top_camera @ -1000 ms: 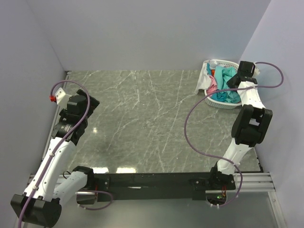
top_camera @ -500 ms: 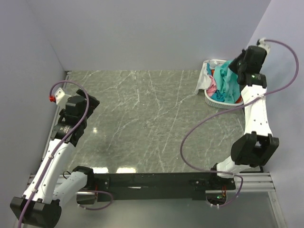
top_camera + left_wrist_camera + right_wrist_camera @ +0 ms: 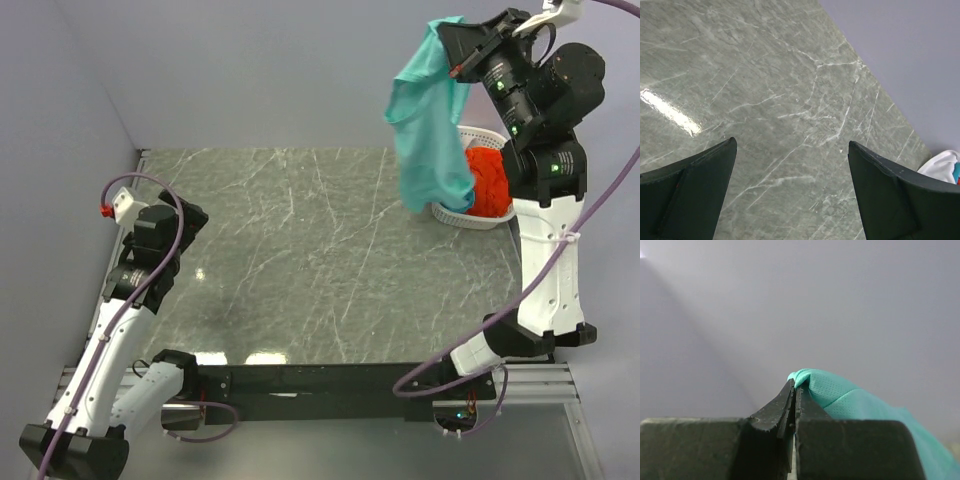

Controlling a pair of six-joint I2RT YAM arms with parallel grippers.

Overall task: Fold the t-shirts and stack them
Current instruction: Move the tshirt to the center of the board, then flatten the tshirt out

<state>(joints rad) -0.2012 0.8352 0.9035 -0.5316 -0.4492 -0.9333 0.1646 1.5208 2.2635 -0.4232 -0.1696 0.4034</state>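
Note:
My right gripper is raised high at the back right and is shut on the teal-green t-shirt, which hangs down from it in front of the basket. In the right wrist view the fingers pinch a fold of the teal cloth. An orange-red t-shirt lies in the white latticed basket. My left gripper is open and empty above the bare marble at the left; its fingers stand wide apart. A white t-shirt edge shows far right in the left wrist view.
The grey marble table is walled by pale lilac panels on three sides. A small white fixture with a red tip sits at the left edge. A black rail runs along the near edge.
My right arm has risen from the basket, lifting the teal-green t-shirt out and up to the left. The orange-red t-shirt is now uncovered in the basket. The left arm has barely moved.

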